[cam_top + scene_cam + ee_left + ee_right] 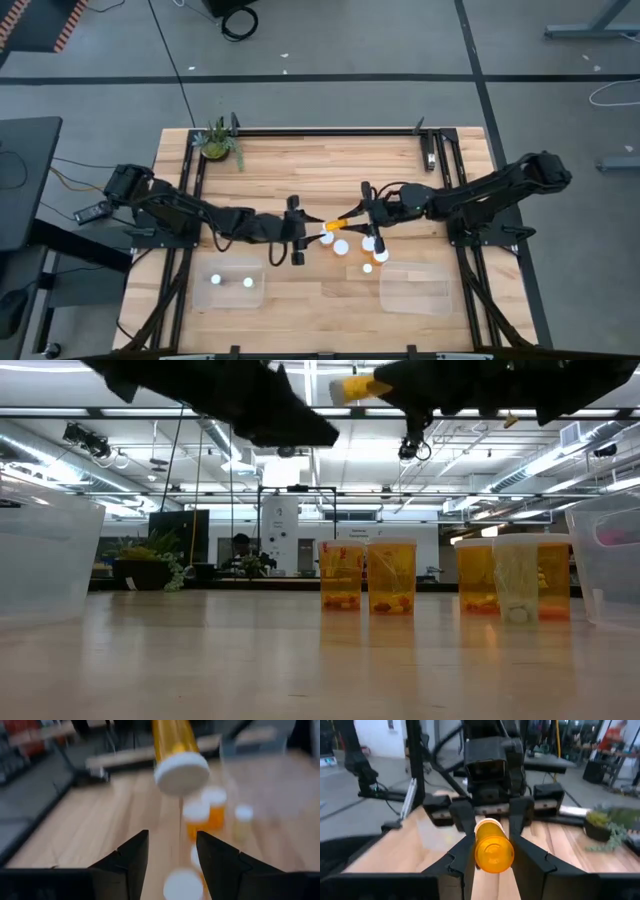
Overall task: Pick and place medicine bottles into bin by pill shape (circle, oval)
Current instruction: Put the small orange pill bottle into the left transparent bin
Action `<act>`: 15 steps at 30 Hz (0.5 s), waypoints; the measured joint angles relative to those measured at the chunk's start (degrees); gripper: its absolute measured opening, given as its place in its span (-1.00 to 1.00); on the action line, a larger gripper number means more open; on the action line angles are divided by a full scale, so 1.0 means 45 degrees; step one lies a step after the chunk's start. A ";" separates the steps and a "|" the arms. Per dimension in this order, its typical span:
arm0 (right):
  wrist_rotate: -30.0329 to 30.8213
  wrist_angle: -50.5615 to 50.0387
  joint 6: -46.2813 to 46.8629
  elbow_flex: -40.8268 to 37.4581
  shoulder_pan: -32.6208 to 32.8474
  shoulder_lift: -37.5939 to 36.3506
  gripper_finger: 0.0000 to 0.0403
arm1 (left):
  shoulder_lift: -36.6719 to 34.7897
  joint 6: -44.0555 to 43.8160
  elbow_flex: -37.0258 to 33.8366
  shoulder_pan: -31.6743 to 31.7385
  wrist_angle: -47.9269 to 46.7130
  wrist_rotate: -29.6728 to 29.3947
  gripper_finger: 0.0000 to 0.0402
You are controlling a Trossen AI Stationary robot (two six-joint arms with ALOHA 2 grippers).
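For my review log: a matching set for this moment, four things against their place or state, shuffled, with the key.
Things:
1. amber bottle
2. left gripper
3. left bin
4. potted plant

Place or state:
A. at the table's far left corner
B. held sideways above the table by the right gripper
C. open, nothing between its fingers
D. contains two white-capped bottles

Pairs: 1-B, 2-C, 3-D, 4-A

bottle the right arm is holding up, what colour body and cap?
Amber-orange body, white cap; left wrist view shows both best.
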 joint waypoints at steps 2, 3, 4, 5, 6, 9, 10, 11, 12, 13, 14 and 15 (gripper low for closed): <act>0.0001 0.0499 -0.0203 0.0005 0.0155 0.0139 -0.41 | -0.0002 0.0620 -0.0426 -0.0005 0.1762 0.0035 -0.12; 0.0103 0.0762 -0.0270 0.0005 0.0252 0.0206 -0.41 | -0.0005 0.0915 -0.0585 -0.0010 0.2405 0.0039 -0.11; 0.0276 0.1060 -0.0407 0.0005 0.0364 0.0252 -0.41 | -0.0005 0.1155 -0.0690 -0.0015 0.2923 0.0049 -0.12; 0.0468 0.1307 -0.0617 0.0005 0.0478 0.0252 -0.41 | -0.0005 0.1433 -0.0748 -0.0019 0.3356 0.0070 -0.12; 0.0626 0.1602 -0.0843 0.0005 0.0599 0.0256 -0.41 | -0.0005 0.1724 -0.0749 -0.0039 0.3722 0.0065 -0.12; 0.0806 0.2485 -0.1390 0.0005 0.0967 0.0257 -0.41 | -0.0010 0.2544 -0.0744 -0.0125 0.4604 0.0041 -0.13; 0.0825 0.2838 -0.1509 0.0005 0.1070 0.0257 -0.41 | -0.0010 0.2746 -0.0744 -0.0133 0.4846 0.0043 -0.13; 0.0875 0.3184 -0.1587 0.0005 0.1168 0.0257 -0.41 | -0.0010 0.2950 -0.0744 -0.0159 0.5134 0.0046 -0.13; 0.0985 0.3462 -0.1641 0.0005 0.1232 0.0257 -0.41 | -0.0010 0.3192 -0.0748 -0.0195 0.5467 0.0046 -0.12; 0.1097 0.3663 -0.1723 0.0005 0.1263 0.0257 -0.41 | -0.0010 0.3442 -0.0744 -0.0204 0.5837 0.0070 -0.12; 0.1145 0.3773 -0.1806 0.0005 0.1263 0.0257 -0.41 | -0.0010 0.3743 -0.0743 -0.0237 0.6133 0.0148 -0.11; 0.1173 0.3864 -0.1813 0.0005 0.1256 0.0257 -0.41 | -0.0010 0.4012 -0.0742 -0.0281 0.6421 0.0215 -0.11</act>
